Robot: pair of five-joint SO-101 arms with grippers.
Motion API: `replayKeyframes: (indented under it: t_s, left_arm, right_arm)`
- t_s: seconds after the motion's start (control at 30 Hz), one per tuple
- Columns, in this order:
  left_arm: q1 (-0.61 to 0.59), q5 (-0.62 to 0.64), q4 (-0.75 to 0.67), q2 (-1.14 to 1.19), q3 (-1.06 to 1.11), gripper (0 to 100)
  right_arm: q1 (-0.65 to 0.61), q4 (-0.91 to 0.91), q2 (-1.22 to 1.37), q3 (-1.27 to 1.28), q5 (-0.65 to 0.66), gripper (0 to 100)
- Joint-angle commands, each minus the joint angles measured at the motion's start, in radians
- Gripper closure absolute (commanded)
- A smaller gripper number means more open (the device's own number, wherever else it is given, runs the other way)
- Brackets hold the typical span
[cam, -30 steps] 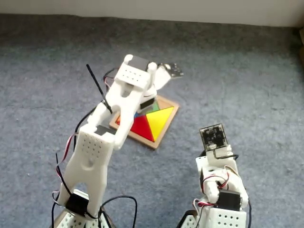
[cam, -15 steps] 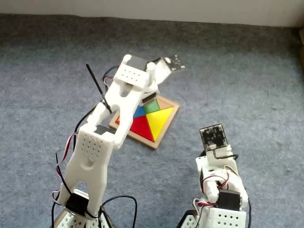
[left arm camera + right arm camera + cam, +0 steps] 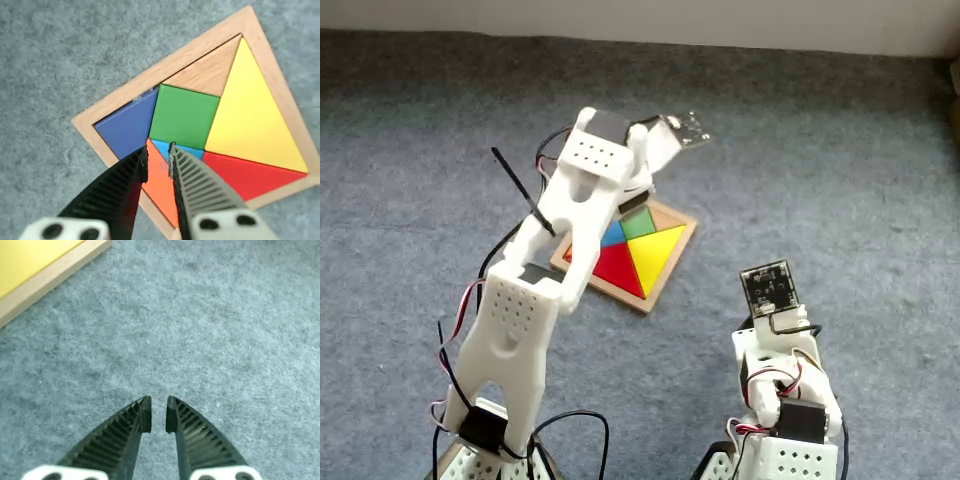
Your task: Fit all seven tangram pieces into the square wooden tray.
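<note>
Left pincer (image 3: 158,149) hangs right over the square wooden tray (image 3: 150,80), clenched down to a thin slit, nothing between its fingers. Its tips sit above the spot where the light blue triangle (image 3: 160,146) meets the orange piece (image 3: 159,190); the orange runs back under the pincer between the two fingers. Just ahead of the tips lies the green square (image 3: 184,116). The dark blue piece (image 3: 127,127) is off to the black finger's side, and the big yellow triangle (image 3: 245,120) and red triangle (image 3: 240,172) are out on the grey finger's side. Beyond the green square there's a wood-coloured triangle (image 3: 205,75); bare tray floor or a piece, I cannot tell.

Over to the right pincer (image 3: 157,401): also closed to a narrow gap, gripping nothing, poised over the grey carpet (image 3: 210,330). A corner of the tray (image 3: 55,272) sits well ahead of it and off to one side, apart from its tips.

From above, the left arm (image 3: 570,230) stretches across the tray (image 3: 672,268).
</note>
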Motion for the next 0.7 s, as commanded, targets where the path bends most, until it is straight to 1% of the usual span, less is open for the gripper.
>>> replayKeyframes:
  t_s: [0.0,0.07,0.23,0.43,0.53,0.67]
  left_arm:
    - [0.047,0.058,0.103,-0.031,-0.119,91]
    - [0.045,0.132,0.103,-0.033,-0.156,91]
    - [0.044,0.239,0.107,-0.05,-0.206,91]
    - [0.081,0.345,0.109,-0.223,-0.199,91]
    - [0.119,0.377,0.109,-0.346,-0.139,91]
    - [0.173,0.407,0.107,-0.53,-0.002,91]
  right_arm:
    - [0.012,-0.018,-0.012,0.127,-0.003,93.2]
    - [0.012,-0.018,-0.012,0.127,-0.003,93.2]
    - [0.012,-0.018,-0.012,0.127,-0.003,93.2]
    - [0.012,-0.019,-0.012,0.127,-0.003,93.2]
    - [0.012,-0.019,-0.012,0.127,-0.003,93.2]
    - [0.012,-0.019,-0.012,0.127,-0.003,93.2]
